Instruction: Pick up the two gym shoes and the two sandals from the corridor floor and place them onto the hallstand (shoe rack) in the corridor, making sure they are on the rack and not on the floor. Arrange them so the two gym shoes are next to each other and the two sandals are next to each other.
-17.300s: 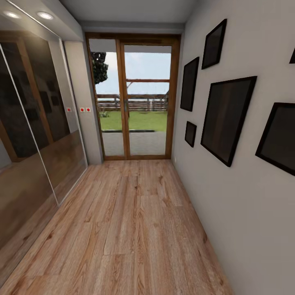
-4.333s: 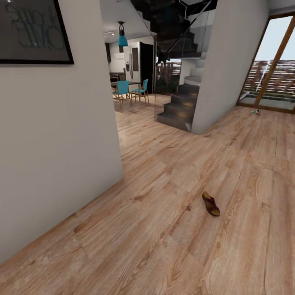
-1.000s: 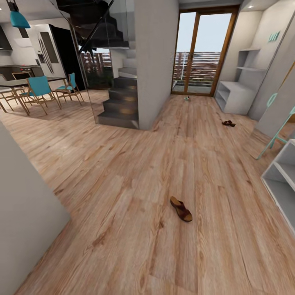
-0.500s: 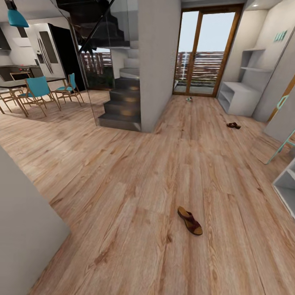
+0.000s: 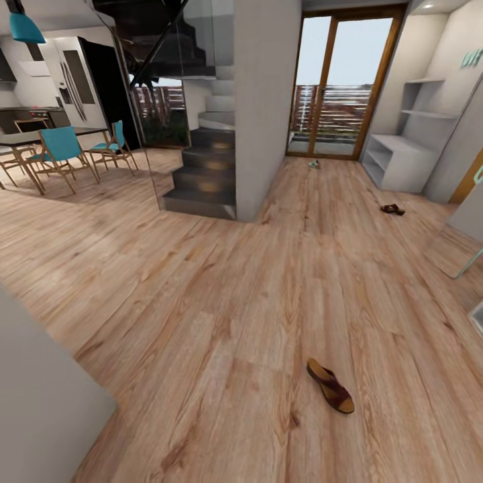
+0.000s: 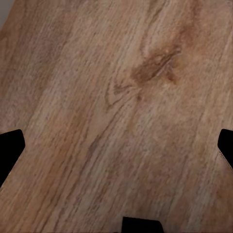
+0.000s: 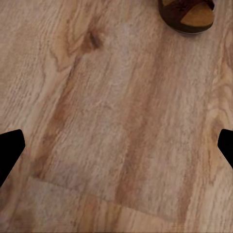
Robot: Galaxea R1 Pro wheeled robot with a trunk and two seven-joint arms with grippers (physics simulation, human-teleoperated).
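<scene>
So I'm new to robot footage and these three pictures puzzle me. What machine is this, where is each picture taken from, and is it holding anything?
It is a wheeled robot with two arms, drawn by a simulator. The large picture comes from a camera on its head, looking forward and down over a wooden corridor floor. One brown sandal lies close by; a second sandal lies farther off, near a low white shoe rack. A small shoe sits by the glass door, too far away to make out.

The two smaller pictures come from cameras on the wrists, looking along each gripper's fingers. The dark shapes at the edges are the fingertips. The left gripper and the right gripper both stand wide open over the floor, holding nothing. The right wrist view also catches part of a sandal.
</scene>
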